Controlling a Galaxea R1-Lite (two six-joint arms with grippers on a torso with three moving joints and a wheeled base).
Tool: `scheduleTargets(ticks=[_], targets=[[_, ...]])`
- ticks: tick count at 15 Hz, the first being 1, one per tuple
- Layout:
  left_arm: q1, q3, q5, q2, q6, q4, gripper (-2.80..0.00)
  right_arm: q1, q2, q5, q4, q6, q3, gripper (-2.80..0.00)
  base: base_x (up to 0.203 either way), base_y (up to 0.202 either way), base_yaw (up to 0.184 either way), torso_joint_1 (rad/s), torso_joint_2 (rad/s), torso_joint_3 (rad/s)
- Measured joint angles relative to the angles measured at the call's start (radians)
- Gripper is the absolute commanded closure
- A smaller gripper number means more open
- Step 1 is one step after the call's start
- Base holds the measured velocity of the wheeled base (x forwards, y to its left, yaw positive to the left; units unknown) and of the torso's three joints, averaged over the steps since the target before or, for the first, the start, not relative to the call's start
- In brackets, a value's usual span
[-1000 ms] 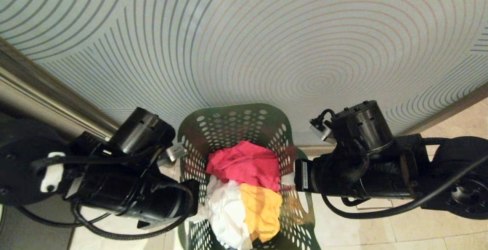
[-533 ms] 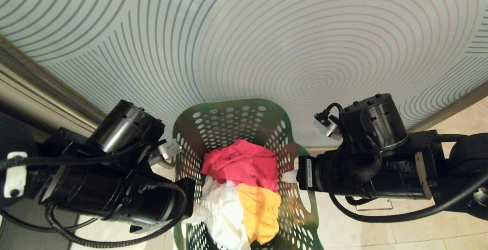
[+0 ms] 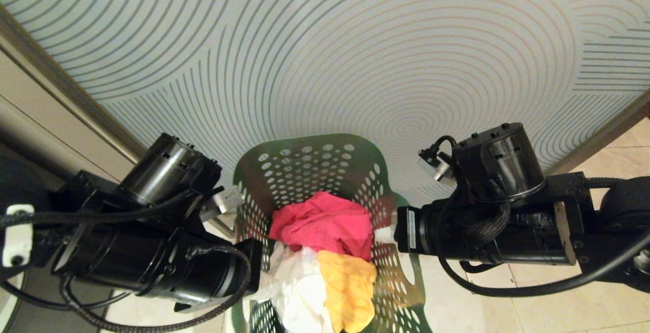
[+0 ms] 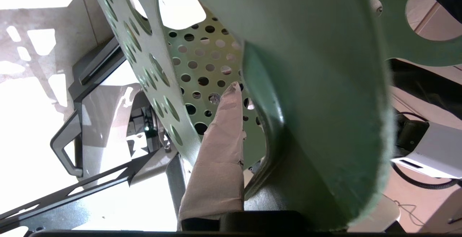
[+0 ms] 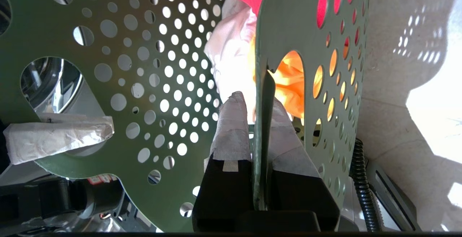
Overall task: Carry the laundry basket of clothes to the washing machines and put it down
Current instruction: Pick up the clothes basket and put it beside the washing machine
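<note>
Laundry basket [image 3: 310,170] held up between both arms before a wall with curved lines [image 3: 325,43], left gripper [image 4: 231,96] clenched on the basket's left rim, clothes [image 3: 325,252] piled inside the basket, right gripper [image 5: 258,110] clenched on the basket's right wall, beige floor tiles [image 3: 558,302] under the basket.

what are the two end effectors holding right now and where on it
Both hold the laundry basket by its side walls: the left end effector on the robot's left wall, the right end effector pinching the opposite wall beside a handle cut-out.
</note>
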Motion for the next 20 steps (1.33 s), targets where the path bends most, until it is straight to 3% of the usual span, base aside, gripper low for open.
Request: scheduleTargets(ticks=[20], targets=[[-0.036,0.003,0.001,0.0,0.0,0.003,0.0,0.021,0.0,-0.002,0.003,0.002,0.001,0.0,0.0,0.0,0.0,0.002,0.0,0.201]])
